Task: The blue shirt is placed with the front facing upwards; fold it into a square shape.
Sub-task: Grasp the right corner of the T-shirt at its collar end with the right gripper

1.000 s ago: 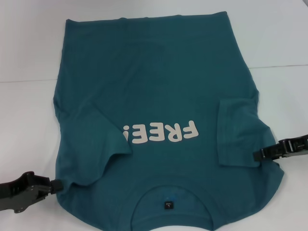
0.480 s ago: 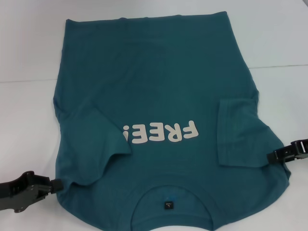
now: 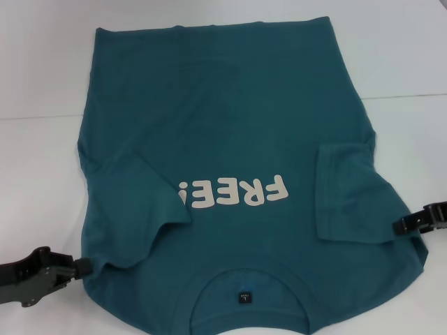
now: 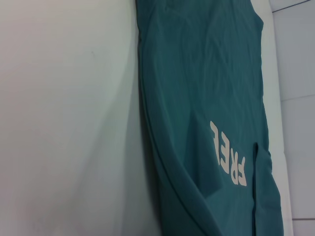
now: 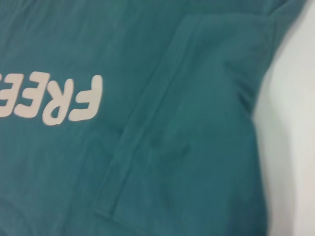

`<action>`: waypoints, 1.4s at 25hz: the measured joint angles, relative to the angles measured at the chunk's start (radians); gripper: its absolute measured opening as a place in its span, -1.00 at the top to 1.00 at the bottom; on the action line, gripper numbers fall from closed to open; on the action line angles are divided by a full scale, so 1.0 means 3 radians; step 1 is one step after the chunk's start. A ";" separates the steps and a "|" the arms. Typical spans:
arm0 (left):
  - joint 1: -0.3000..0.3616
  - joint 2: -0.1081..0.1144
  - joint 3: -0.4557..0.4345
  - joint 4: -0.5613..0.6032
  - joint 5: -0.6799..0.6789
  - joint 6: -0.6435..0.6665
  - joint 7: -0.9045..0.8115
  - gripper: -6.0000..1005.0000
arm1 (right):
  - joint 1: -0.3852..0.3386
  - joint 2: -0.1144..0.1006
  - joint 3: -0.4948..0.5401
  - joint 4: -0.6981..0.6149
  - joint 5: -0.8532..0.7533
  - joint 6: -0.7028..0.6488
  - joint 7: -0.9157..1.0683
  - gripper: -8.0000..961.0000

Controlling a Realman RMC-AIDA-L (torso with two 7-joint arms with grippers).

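The blue shirt (image 3: 223, 118) lies flat on the white table (image 3: 42, 70), front up, its collar and dark label (image 3: 243, 296) nearest me. The white "FREE!" lettering (image 3: 234, 193) reads upside down from here. Both sleeves are folded inward over the chest: the left sleeve (image 3: 150, 209) covers the end of the lettering, and the right sleeve (image 3: 342, 192) lies beside it. My left gripper (image 3: 82, 266) rests at the shirt's left shoulder edge. My right gripper (image 3: 398, 225) is low at the right shoulder edge. The wrist views show the shirt (image 4: 206, 88) (image 5: 172, 147) and the white table.
White tabletop surrounds the shirt on the left, far side and right. A seam line (image 3: 412, 95) crosses the table on the right. The shirt's near edge runs out of the bottom of the head view.
My right gripper has drawn back to the right, off the folded right sleeve to the shirt's edge. The left gripper has stayed put, but the shirt's right shoulder edge has shifted out to the right.
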 joint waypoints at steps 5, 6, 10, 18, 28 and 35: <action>0.0005 0.0000 0.0005 0.0000 0.0000 -0.0005 0.0000 0.96 | -0.0034 0.0005 0.0009 -0.0103 -0.0004 0.0008 0.0047 -0.18; 0.0007 0.0000 0.0005 0.0000 0.0000 -0.0005 0.0000 0.96 | -0.0036 0.0007 0.0010 -0.0106 -0.0004 0.0013 0.0049 -0.18; 0.0009 0.0000 0.0008 0.0000 0.0000 -0.0009 0.0000 0.96 | -0.0034 0.0056 0.0007 -0.0105 -0.0004 0.0058 0.0035 -0.17; 0.0012 0.0000 -0.0002 0.0000 0.0000 -0.0002 0.0008 0.96 | 0.0001 0.0133 -0.0049 -0.0100 -0.0004 0.0198 0.0029 -0.16; 0.0013 -0.0005 -0.0014 0.0000 -0.0002 0.0005 0.0029 0.96 | 0.0082 0.0176 -0.0133 -0.0073 0.0001 0.0062 0.0019 -0.14; 0.0017 -0.0005 -0.0023 0.0000 -0.0012 0.0005 0.0030 0.96 | 0.0079 0.0132 -0.0111 -0.0101 0.0014 -0.0120 0.0038 -0.13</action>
